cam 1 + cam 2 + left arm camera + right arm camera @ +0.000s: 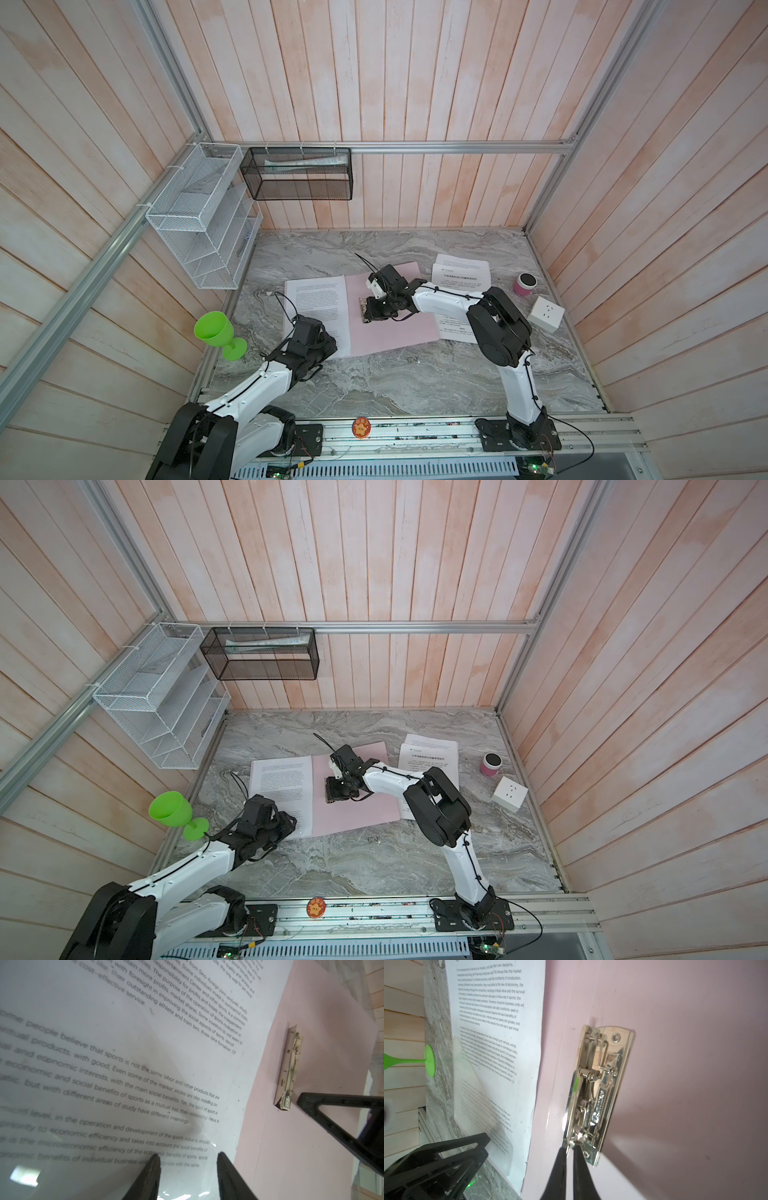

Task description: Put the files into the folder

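The pale pink folder [395,332] [357,812] lies open on the marble table. One of the files, a printed white sheet [318,303] [124,1043], covers its left cover under a clear film. More files [459,270] lie beside the right cover. My right gripper [570,1147] [368,309] is shut on the near end of the folder's metal clip [600,1084] [289,1068]. My left gripper [188,1155] [330,345] hovers low over the sheet's near corner. Its jaws are apart, with only film and sheet showing between them.
A green goblet [218,332] stands at the table's left edge, close to my left arm. A pink cup [524,284] and a white socket box [546,313] sit at the right. A white wire rack [199,216] and a black mesh basket [299,174] hang on the wall.
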